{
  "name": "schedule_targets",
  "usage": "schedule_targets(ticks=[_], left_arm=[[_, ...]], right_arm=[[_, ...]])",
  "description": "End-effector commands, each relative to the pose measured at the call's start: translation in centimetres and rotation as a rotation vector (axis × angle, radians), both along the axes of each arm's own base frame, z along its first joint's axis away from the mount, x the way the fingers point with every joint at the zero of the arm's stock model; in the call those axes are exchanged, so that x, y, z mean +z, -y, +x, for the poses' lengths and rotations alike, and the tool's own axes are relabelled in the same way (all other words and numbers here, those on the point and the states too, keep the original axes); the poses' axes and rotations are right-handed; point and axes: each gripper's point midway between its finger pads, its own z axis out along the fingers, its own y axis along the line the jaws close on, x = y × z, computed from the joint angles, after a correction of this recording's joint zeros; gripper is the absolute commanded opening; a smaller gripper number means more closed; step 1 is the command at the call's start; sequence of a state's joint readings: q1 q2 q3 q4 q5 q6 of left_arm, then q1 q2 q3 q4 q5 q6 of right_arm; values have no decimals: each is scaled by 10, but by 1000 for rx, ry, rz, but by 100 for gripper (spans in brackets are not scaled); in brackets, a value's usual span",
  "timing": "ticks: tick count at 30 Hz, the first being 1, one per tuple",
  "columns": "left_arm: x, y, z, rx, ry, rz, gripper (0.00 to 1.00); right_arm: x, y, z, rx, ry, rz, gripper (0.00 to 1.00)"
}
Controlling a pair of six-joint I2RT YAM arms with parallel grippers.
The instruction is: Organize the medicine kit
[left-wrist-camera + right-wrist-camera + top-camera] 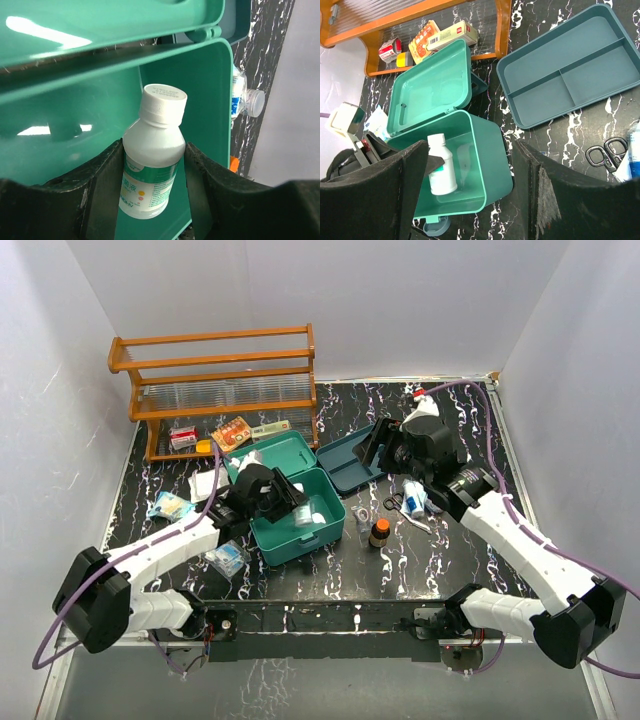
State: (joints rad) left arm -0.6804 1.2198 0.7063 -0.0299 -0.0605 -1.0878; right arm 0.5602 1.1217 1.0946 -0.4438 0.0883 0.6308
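The teal-green medicine kit [318, 539] stands open in the middle of the table, with its lid [272, 453] laid back. My left gripper [291, 502] reaches into the box and is shut on a white bottle with a green label [304, 516]. In the left wrist view the bottle [150, 170] sits upright between my fingers [106, 170], against the kit's inner wall [200, 90]. The right wrist view shows the bottle [441, 172] inside the kit [492, 160]. My right gripper [381, 446] is open and empty, above the table to the right of the kit.
A blue-teal three-compartment tray [345, 465] lies right of the kit. A wooden rack [220, 380] stands at the back left with small boxes [232, 433] under it. Scissors [392, 503], tubes [413, 498] and a brown bottle [379, 532] lie right; packets [170, 505] left.
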Motion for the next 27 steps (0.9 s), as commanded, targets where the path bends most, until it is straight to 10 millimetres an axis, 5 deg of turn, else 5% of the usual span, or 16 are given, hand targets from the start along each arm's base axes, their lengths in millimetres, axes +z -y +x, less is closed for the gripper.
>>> schedule_targets(ticks=[1,19,27], left_arm=[[3,7,2,105,-19,-64,24],[-36,60,10,91,-104,-48,33],[-46,66,7,56,-138,-9,52]], right_arm=[[9,2,8,-34,43,20,66],[-3,9,2,-54,16,5,66],[-1,14,-2,-67,18,0,66]])
